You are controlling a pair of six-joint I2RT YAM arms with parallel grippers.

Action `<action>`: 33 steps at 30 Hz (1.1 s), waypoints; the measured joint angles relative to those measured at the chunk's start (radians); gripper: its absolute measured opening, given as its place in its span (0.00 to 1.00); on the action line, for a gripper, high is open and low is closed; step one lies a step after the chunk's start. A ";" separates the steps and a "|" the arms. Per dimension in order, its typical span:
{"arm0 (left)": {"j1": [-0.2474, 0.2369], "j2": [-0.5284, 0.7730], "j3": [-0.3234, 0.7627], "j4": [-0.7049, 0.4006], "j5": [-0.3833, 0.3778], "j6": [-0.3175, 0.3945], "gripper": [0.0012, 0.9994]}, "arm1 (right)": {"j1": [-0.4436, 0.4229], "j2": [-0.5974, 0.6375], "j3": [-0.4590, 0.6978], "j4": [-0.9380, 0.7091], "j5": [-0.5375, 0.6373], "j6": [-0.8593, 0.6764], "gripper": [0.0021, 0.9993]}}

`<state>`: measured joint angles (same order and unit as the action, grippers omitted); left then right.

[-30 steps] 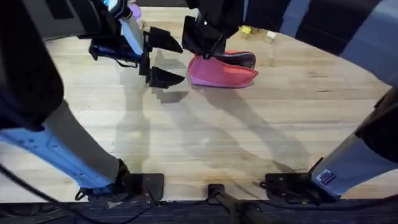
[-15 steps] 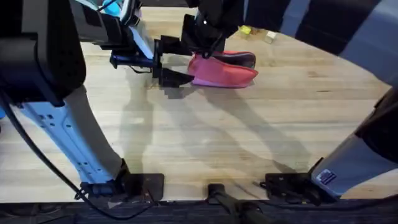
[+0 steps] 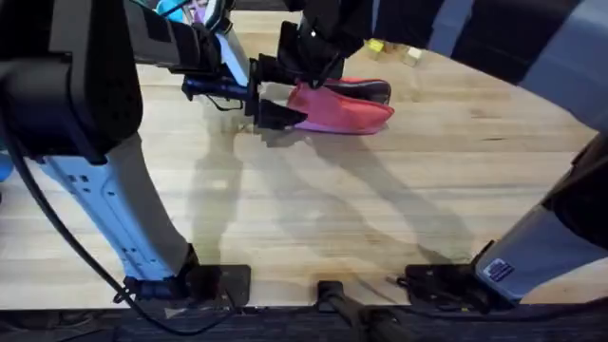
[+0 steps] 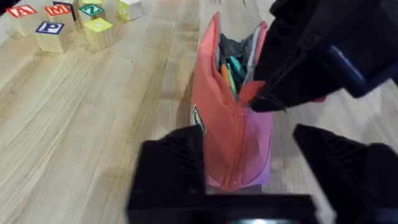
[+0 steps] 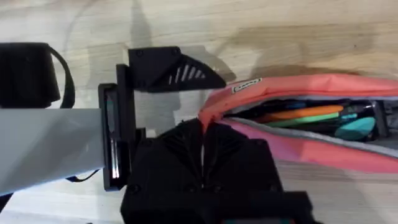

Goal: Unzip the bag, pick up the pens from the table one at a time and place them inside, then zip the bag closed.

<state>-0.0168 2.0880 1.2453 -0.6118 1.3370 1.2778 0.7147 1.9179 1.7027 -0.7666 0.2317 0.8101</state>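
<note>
The pink bag [image 3: 347,109] lies at the far middle of the table [image 3: 380,218], its zipper partly open. An orange pen [image 5: 305,114] and teal ones lie inside, as the left wrist view of the bag [image 4: 233,143] also shows. My right gripper [image 3: 313,84] reaches down onto the bag's left part and is shut on the zipper [image 4: 252,102], its fingers [image 5: 186,149] pressed together. My left gripper [image 3: 274,93] is open, with one finger on each side of the bag's closed left end [image 4: 249,180], apart from the fabric.
Lettered wooden blocks [image 4: 53,31] stand on the table beyond the bag, and small yellow blocks [image 3: 375,45] sit near the far edge. The near half of the table is bare wood. The arms' bases sit along the front edge.
My left arm has swung right, bringing its open gripper from beside the bag to straddle the bag's left end. The right gripper and the bag have stayed put.
</note>
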 joint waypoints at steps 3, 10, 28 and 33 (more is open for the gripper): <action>-0.005 0.000 0.000 0.006 -0.006 -0.011 0.58 | 0.000 0.000 0.000 0.000 0.000 0.000 0.03; -0.006 0.000 0.000 0.018 -0.018 -0.018 0.04 | 0.000 0.000 0.000 -0.004 -0.001 -0.019 0.03; -0.007 0.000 0.000 0.023 -0.005 -0.022 0.04 | -0.074 -0.032 0.000 -0.044 -0.053 -0.149 0.03; -0.007 0.000 0.000 0.022 -0.011 -0.022 0.04 | -0.119 -0.032 0.000 -0.095 -0.053 -0.193 0.03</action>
<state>-0.0238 2.0880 1.2453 -0.5900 1.3262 1.2560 0.5960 1.8858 1.7027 -0.8613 0.1791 0.6167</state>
